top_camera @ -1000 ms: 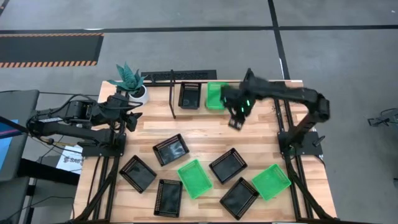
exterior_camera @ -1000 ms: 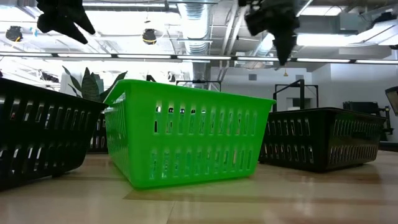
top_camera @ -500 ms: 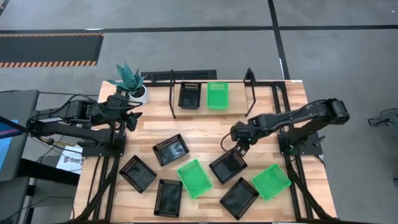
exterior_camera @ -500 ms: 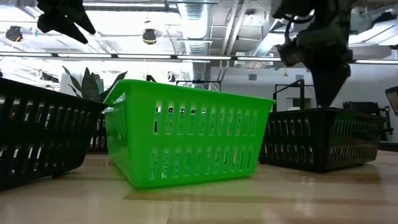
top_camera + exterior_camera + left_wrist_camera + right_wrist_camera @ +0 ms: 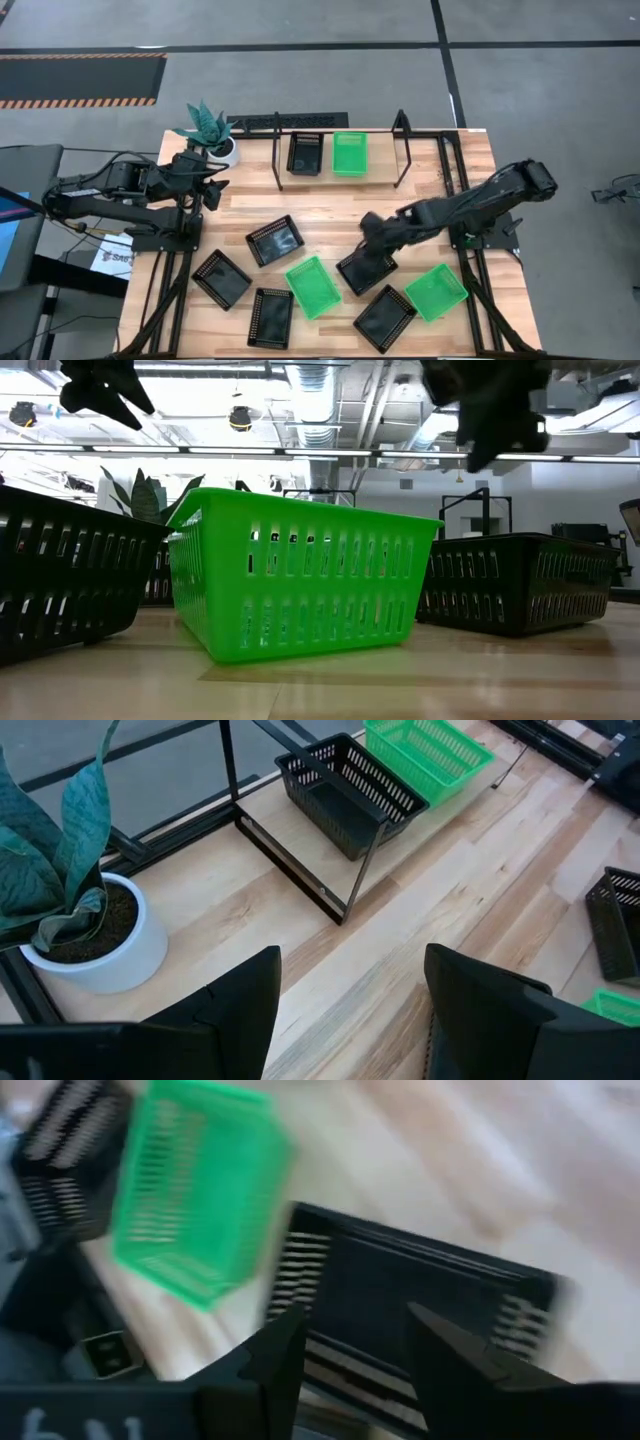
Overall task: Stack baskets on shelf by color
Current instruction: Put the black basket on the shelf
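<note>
Grey concrete floor all round, with a pale wooden table (image 5: 330, 215) in the middle of the high view. At far left, the left gripper (image 5: 212, 188), parked near the potted plant (image 5: 208, 130) at the table's back-left corner, fingers (image 5: 240, 1010) spread apart and empty. Just right of the plant, the shelf (image 5: 340, 150) along the back edge, holding a black basket (image 5: 305, 153) and, a small gap away on its right, a green basket (image 5: 349, 153). Out on the open table, from left: a black basket on the left (image 5: 221, 278); another nearer the front edge (image 5: 271, 317); a third behind them toward the middle (image 5: 274, 240). Then a green basket (image 5: 313, 286) near the centre, seen large in the low view (image 5: 300, 585). Just beside it on the right, the central black basket (image 5: 360, 272), with the right gripper (image 5: 368, 232) above its back rim, fingers (image 5: 455, 1365) parted and grasping nothing, that basket filling the right wrist view (image 5: 415, 1305). Farther right, a front black basket (image 5: 384, 318) and a right-hand green basket (image 5: 435, 292) by the right arm's base.
</note>
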### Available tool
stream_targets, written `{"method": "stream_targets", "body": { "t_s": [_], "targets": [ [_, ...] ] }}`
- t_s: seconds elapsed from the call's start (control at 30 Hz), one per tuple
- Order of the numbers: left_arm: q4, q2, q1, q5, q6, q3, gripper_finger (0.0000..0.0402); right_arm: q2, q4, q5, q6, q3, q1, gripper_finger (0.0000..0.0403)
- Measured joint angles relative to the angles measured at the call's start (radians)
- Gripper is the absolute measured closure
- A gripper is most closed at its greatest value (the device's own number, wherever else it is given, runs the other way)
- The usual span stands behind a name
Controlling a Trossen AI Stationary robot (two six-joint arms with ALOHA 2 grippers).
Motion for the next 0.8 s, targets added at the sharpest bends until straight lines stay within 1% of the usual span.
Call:
{"method": "stream_targets", "body": {
  "t_s": [0.07, 0.17, 0.43, 0.53, 0.67, 0.8],
  "targets": [
    [0.002, 0.0, 0.0, 0.0, 0.006, 0.0, 0.0166, 0.056, 0.044, -0.006, -0.01, 0.034, 0.024, 0.0222],
    [0.002, 0.0, 0.0, 0.0, 0.01, 0.0, 0.0166, 0.149, 0.037, -0.007, -0.015, 0.113, 0.05, 0.0232],
    [0.0, 0.0, 0.0, 0.001, 0.052, 0.0, 0.0166, 0.362, -0.197, -0.011, -0.009, 0.326, 0.095, 0.0258],
    [0.0, 0.0, 0.0, 0.0, 0.072, 0.0, 0.0166, 0.417, -0.22, -0.011, -0.004, 0.373, 0.109, 0.0263],
    [0.0, 0.0, 0.0, -0.001, 0.082, 0.0, 0.0166, 0.465, -0.221, -0.009, 0.029, 0.401, 0.123, 0.0258],
    [0.001, 0.0, 0.0, -0.001, 0.098, 0.0, 0.0166, 0.485, -0.228, 0.013, 0.063, 0.404, 0.131, 0.0235]
  ]
}}
